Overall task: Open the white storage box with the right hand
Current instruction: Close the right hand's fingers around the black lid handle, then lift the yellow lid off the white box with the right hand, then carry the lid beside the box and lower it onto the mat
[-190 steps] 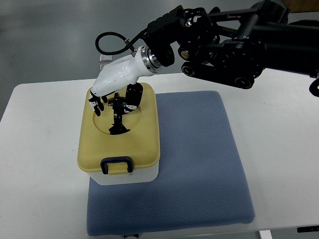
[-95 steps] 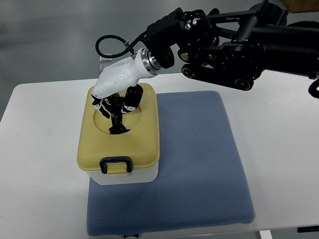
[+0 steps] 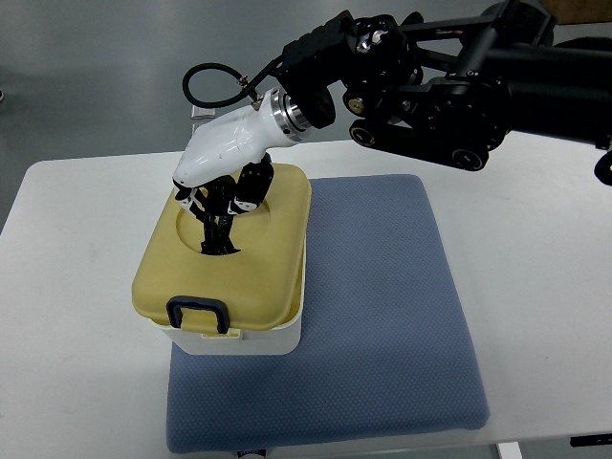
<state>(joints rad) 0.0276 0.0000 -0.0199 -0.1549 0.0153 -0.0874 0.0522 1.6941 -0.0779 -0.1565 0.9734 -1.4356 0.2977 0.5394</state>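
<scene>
I see my right hand (image 3: 218,187) reaching down-left, fingers clamped on the black handle (image 3: 216,232) of the tilted yellow plastic lid (image 3: 258,277), white storage box (image 3: 251,339) beneath.

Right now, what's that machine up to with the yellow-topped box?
The robot's right hand grips the black handle in the middle of the yellow lid and is lifting it. The lid sits tilted and askew on the white storage box, which stands on a blue mat on the white table.
</scene>
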